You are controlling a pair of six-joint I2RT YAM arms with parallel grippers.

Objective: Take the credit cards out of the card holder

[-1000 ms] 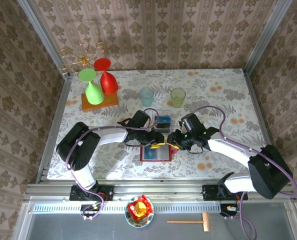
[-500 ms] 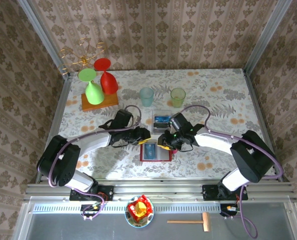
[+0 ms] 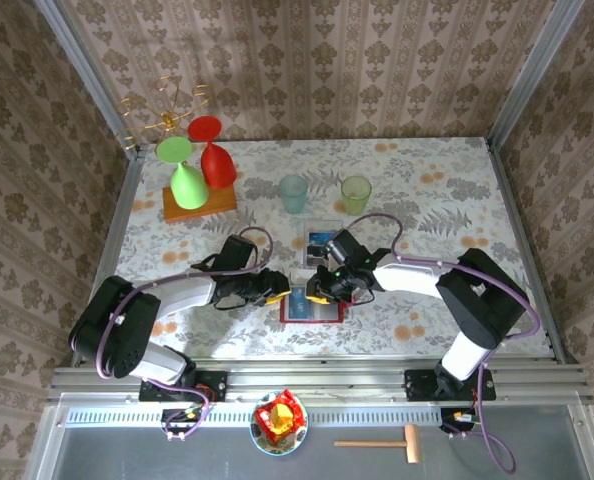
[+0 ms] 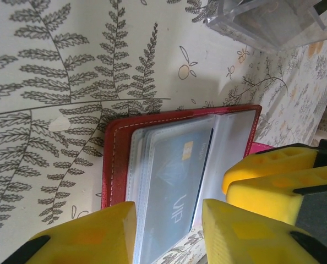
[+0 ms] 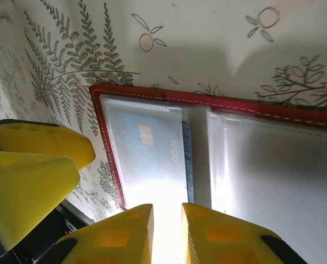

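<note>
The red card holder point(image 3: 314, 306) lies open on the patterned table. In its clear left pocket sits a blue credit card point(image 4: 177, 179) point(image 5: 147, 151) with a gold chip. My left gripper point(image 3: 276, 290) point(image 4: 169, 236) hovers at the holder's left end. Its yellow fingers point(image 4: 92, 236) stand apart on either side of the card pocket, open. My right gripper point(image 3: 318, 290) point(image 5: 167, 234) is low over the same pocket, facing the left one. A narrow gap shows between its fingers point(image 5: 119, 236), and glare hides what lies in it. The right-hand pocket point(image 5: 268, 176) looks empty.
A clear square box point(image 3: 322, 240) point(image 4: 268, 22) with a card in it stands just behind the holder. Farther back are a teal cup point(image 3: 293, 192) and a green cup point(image 3: 355, 194). Red and green goblets point(image 3: 199, 165) stand upside down on a wooden board at the back left.
Both grippers have shifted left over the holder, the left arm drawing back. The right gripper's jaws have narrowed. The holder has stayed put.
</note>
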